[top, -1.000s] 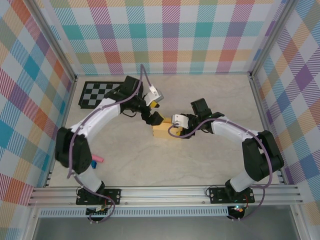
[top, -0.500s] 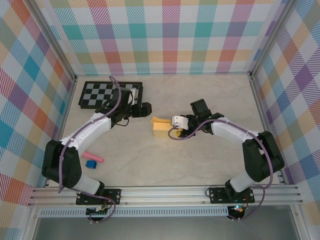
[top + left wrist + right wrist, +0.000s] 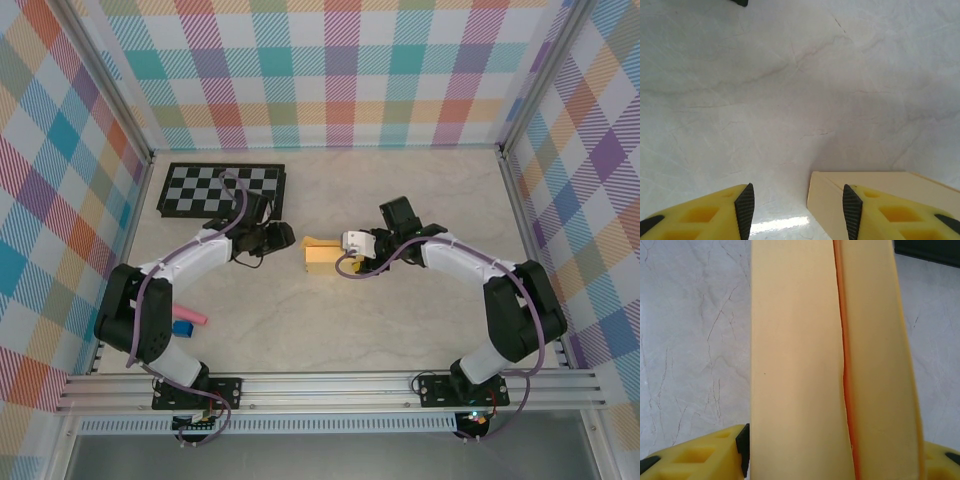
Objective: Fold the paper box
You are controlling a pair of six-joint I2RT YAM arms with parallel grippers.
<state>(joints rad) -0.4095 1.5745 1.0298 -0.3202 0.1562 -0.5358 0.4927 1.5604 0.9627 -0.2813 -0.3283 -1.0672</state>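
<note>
The paper box (image 3: 322,255) is a pale yellow card box with an orange seam, lying mid-table. My right gripper (image 3: 347,247) holds its right end. In the right wrist view the box (image 3: 800,365) spans the whole gap between the yellow fingers (image 3: 695,460), so that gripper (image 3: 840,460) is shut on it. My left gripper (image 3: 284,238) sits low, just left of the box. In the left wrist view its jaws (image 3: 798,212) stand apart. A corner of the box (image 3: 827,200) reaches partway between them, leaving bare table up to the left pad (image 3: 745,212).
A black-and-white checkerboard panel (image 3: 222,190) lies at the back left. A pink piece (image 3: 188,316) and a blue piece (image 3: 182,328) rest near the left arm's base. Plaid walls close in three sides of the marble table (image 3: 420,320).
My left arm has drawn back from over the box to its left side and dropped low, its jaws narrowing. The right gripper has kept its hold, with the box barely shifted.
</note>
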